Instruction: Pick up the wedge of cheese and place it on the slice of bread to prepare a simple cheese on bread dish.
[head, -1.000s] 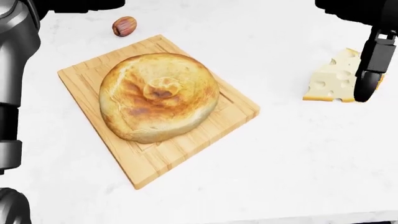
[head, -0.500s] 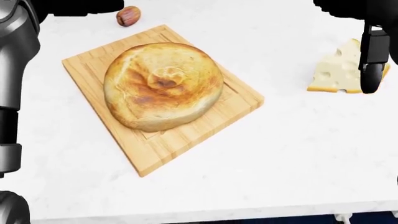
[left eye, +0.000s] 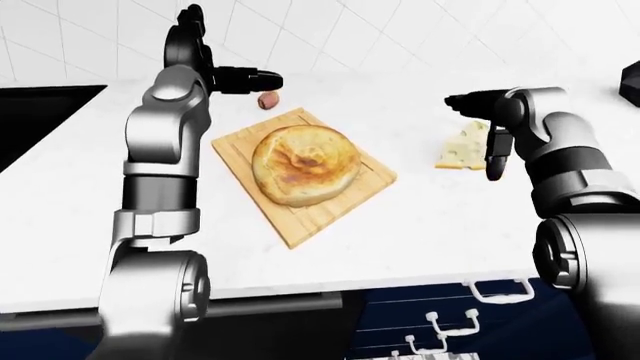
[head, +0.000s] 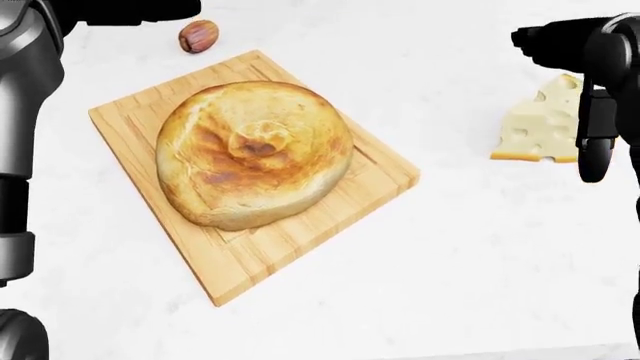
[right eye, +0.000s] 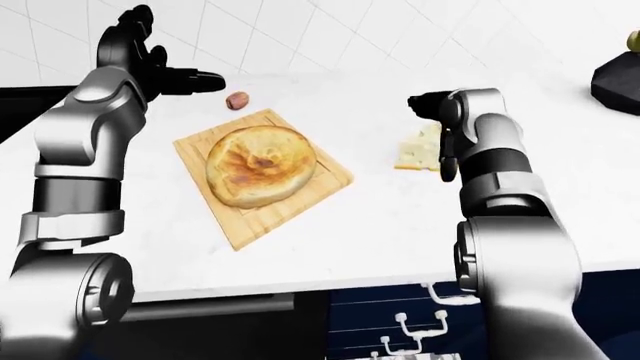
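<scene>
The pale yellow cheese wedge (head: 538, 126) with holes lies on the white counter at the right of the head view. My right hand (head: 556, 106) stands over it, open: dark fingers (head: 540, 37) point left above the wedge and one finger (head: 592, 154) hangs down by its right side. They are not closed round it. The bread is a round browned loaf (head: 255, 154) on a wooden cutting board (head: 232, 264) left of the cheese. My left hand (left eye: 235, 75) is raised above the counter beyond the board, fingers spread, open and empty.
A brown nut (head: 198, 36) lies on the counter just above the board's top corner. A black sink or stove (left eye: 40, 112) is at the far left. A dark object (right eye: 620, 79) stands at the far right. The counter edge and drawers (left eye: 470, 296) are below.
The whole picture shifted a little up then back down, so the camera moved. My right hand's upper fingers have come lower into the head view above the cheese. The cheese stays on the counter.
</scene>
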